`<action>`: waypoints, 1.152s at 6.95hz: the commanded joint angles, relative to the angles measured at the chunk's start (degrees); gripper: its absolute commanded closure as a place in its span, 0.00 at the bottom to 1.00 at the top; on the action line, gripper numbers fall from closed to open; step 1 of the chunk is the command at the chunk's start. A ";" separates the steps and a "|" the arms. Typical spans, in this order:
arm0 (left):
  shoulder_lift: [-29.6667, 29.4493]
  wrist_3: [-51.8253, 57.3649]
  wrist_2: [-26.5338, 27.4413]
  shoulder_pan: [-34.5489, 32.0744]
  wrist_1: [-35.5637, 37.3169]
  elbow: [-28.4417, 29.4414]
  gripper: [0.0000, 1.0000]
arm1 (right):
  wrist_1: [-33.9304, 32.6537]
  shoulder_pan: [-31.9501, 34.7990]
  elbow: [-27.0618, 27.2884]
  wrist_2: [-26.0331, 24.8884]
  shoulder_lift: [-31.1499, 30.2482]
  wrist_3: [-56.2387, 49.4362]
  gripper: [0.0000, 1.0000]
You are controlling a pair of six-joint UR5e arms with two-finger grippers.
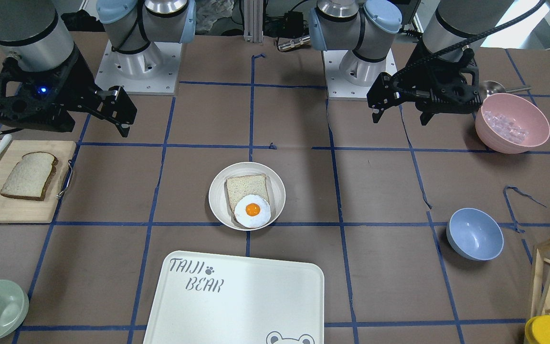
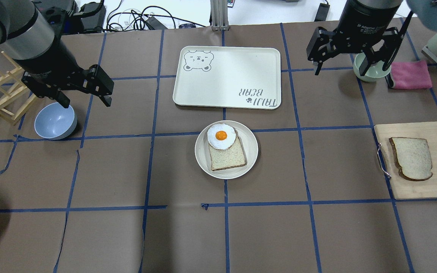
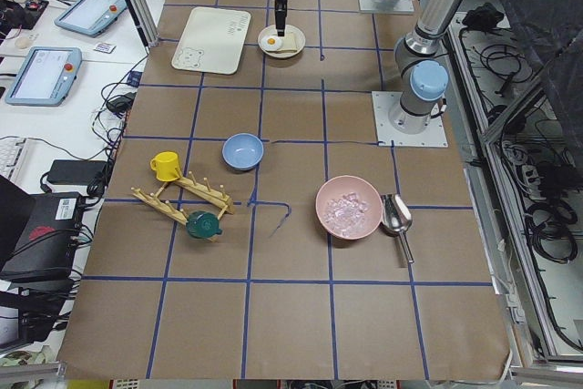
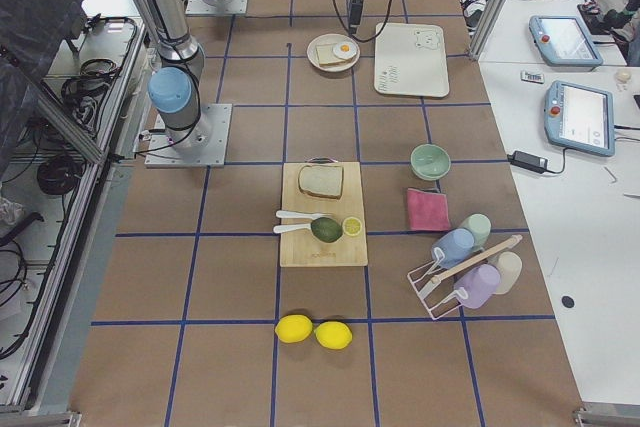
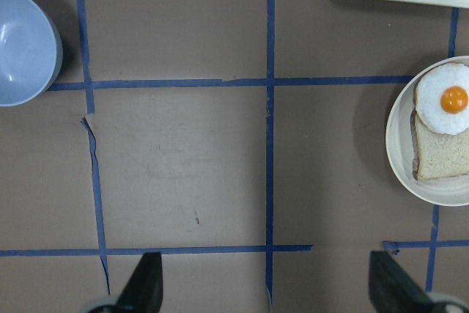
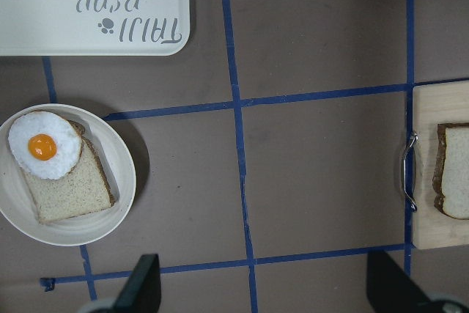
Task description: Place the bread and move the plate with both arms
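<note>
The bread (image 2: 412, 158), a dark-crusted slice, lies on a wooden cutting board (image 2: 415, 186) at the right; it also shows in the front view (image 1: 29, 175) and at the right wrist view's edge (image 6: 456, 170). The plate (image 2: 251, 151) sits mid-table and holds a paler slice (image 2: 228, 156) topped with a fried egg (image 2: 221, 135). The plate shows in the front view (image 1: 217, 196) and both wrist views (image 5: 399, 144) (image 6: 73, 229). My left gripper (image 2: 85, 101) (image 5: 267, 287) is open and empty above the table, left of the plate. My right gripper (image 2: 340, 70) (image 6: 265, 287) is open and empty, far right of the tray.
The "TAIJI BEAR" tray (image 2: 227, 77) lies just beyond the plate. A blue bowl (image 2: 55, 121) and wooden rack (image 2: 2, 94) are by the left gripper. A green bowl (image 2: 370, 70) and pink cloth (image 2: 410, 74) are by the right gripper. A pink bowl (image 1: 512, 123) stands near the left arm's base.
</note>
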 commanded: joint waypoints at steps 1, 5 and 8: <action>0.00 0.14 0.00 0.00 -0.17 -0.09 0.00 | -0.03 -0.35 -0.74 0.37 0.25 -0.32 0.00; 0.00 0.14 1.58 0.00 0.00 0.00 0.00 | 0.67 -0.44 0.04 0.38 0.08 0.29 0.00; 0.09 1.28 1.59 0.00 0.00 0.00 0.00 | -1.16 -1.22 5.53 -1.55 1.48 -0.06 0.00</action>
